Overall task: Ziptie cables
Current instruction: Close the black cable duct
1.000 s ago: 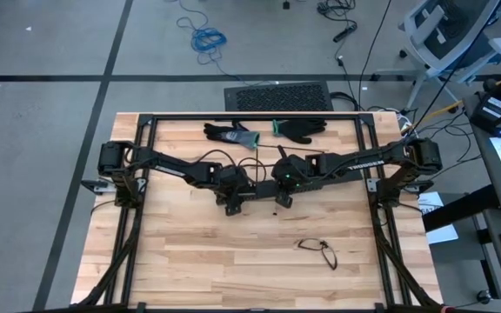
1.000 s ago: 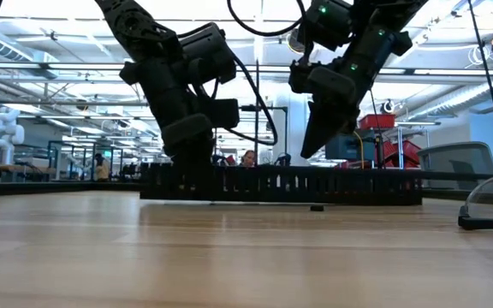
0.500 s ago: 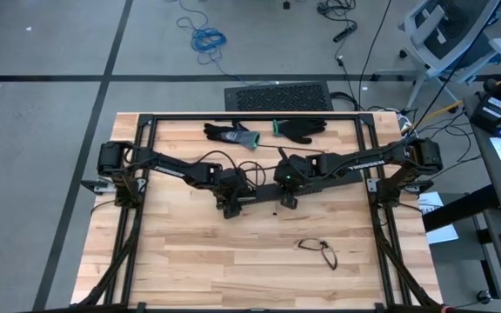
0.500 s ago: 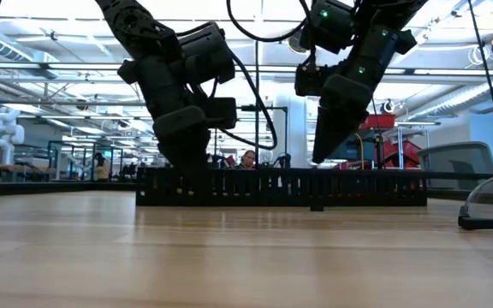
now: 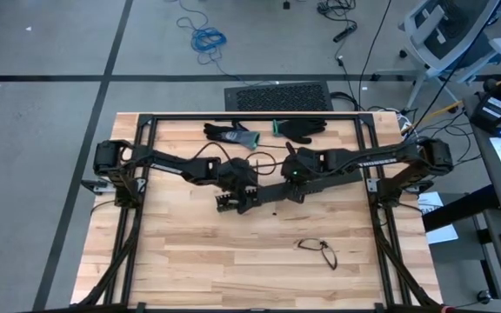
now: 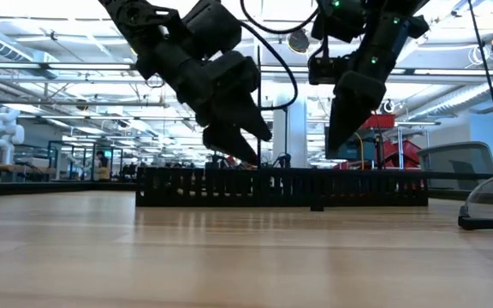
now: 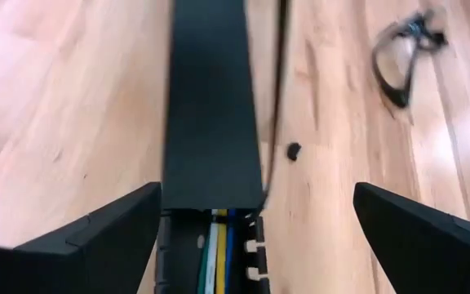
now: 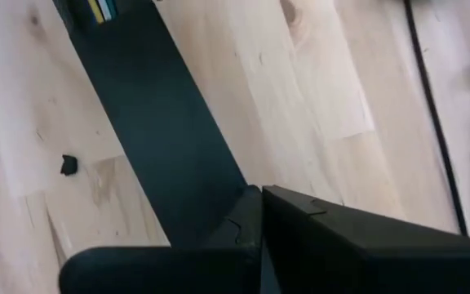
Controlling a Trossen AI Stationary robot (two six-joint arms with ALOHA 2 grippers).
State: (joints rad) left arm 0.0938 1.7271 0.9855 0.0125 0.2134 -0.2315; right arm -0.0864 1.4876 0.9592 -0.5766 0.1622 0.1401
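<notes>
Wooden surface (image 5: 233,252); cables (image 7: 219,257) lie in black duct (image 5: 272,193), likely light, floppy; grasp mid-bundle. Left hand (image 7: 251,233) spread; right hand (image 5: 296,193) pressed together.

Light wooden table (image 5: 198,261) bearing a long black slotted duct (image 6: 281,186) across its middle, two dark gloves (image 5: 268,131) side by side near the far edge, a loop of black cable (image 5: 318,249) toward the near right corner, and a small black piece (image 7: 294,150) just beside the duct.
</notes>
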